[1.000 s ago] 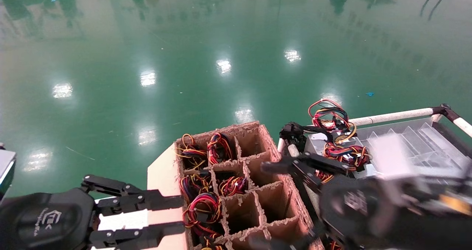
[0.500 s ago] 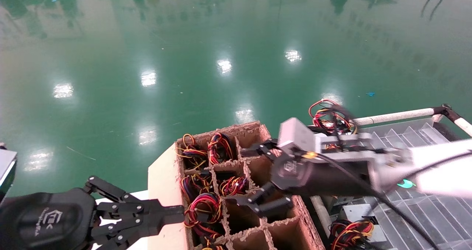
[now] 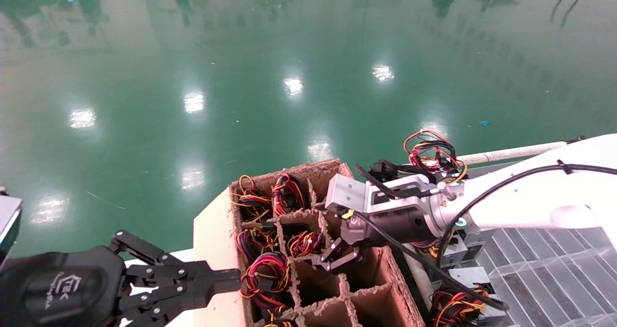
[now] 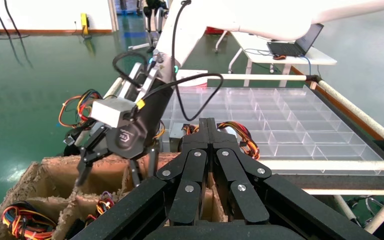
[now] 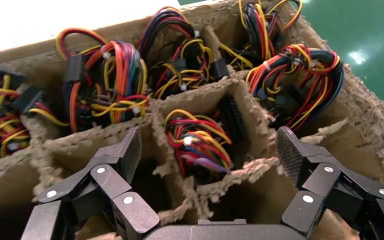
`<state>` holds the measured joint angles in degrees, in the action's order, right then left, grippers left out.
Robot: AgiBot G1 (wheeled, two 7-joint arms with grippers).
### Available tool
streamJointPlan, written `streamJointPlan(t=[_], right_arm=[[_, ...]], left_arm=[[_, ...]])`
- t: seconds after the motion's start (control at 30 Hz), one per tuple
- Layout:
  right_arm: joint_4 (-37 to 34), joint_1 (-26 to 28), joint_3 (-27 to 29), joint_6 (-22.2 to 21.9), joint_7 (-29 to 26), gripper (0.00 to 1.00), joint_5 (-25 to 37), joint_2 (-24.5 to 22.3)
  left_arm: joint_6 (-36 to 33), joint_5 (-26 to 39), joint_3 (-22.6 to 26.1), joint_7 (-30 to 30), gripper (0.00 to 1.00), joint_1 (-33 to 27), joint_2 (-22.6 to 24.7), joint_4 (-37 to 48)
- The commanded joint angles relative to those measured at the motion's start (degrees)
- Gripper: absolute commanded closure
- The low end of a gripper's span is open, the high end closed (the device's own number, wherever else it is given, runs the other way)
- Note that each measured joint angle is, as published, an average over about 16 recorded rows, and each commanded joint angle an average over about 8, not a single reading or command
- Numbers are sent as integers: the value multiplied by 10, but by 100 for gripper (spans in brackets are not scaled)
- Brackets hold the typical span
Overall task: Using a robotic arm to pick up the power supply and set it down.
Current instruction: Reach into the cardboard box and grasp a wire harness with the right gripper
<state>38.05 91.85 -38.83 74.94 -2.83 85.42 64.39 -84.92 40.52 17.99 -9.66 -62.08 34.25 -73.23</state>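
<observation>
A cardboard box point(image 3: 217, 225) with divider cells holds several power supplies, showing mostly as bundles of red, yellow and black wires. My right gripper point(image 3: 332, 261) hangs open just above the box's middle cells. In the right wrist view its fingers point(image 5: 126, 150) straddle one power supply point(image 5: 200, 140), seen as a wire bundle in a torn cell, without touching it. The same bundle point(image 3: 303, 242) lies just left of the gripper in the head view. The white robotic arm point(image 3: 530, 197) reaches in from the right. My left gripper point(image 3: 238, 279) is shut and empty at the box's near left wall point(image 4: 207, 122).
A clear plastic divider tray point(image 3: 554, 269) sits right of the box inside a white pipe rail point(image 3: 511, 152). More power supplies point(image 3: 458, 303) with wire bundles point(image 3: 431, 153) lie at the tray's left end. Beyond is open green floor point(image 3: 241, 76).
My right arm has swung left from over the tray to the box and come down over its middle cells, still open. My left gripper has shut and stayed in place.
</observation>
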Motion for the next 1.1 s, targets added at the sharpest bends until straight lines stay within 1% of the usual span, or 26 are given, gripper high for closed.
streamJointPlan(t=[0.03,0.07,0.1,0.17,0.6,1.1], right_arm=[[-15,6,-5,-3,8,100,9,10],[-22,8,-6,-2,12,100,10,13],[-29,11,-7,-1,16,100,10,15],[-43,15,-8,2,24,100,12,20],[-117,36,-17,1,66,100,25,44],[-170,44,-15,7,97,100,21,55]], left_arm=[[0,0,0,0,14,0,0,0],[0,0,0,0,8,0,0,0],[0,0,0,0,4,0,0,0],[0,0,0,0,0,0,0,0],[0,0,0,0,0,0,0,0],[0,0,1,0,0,0,0,0]])
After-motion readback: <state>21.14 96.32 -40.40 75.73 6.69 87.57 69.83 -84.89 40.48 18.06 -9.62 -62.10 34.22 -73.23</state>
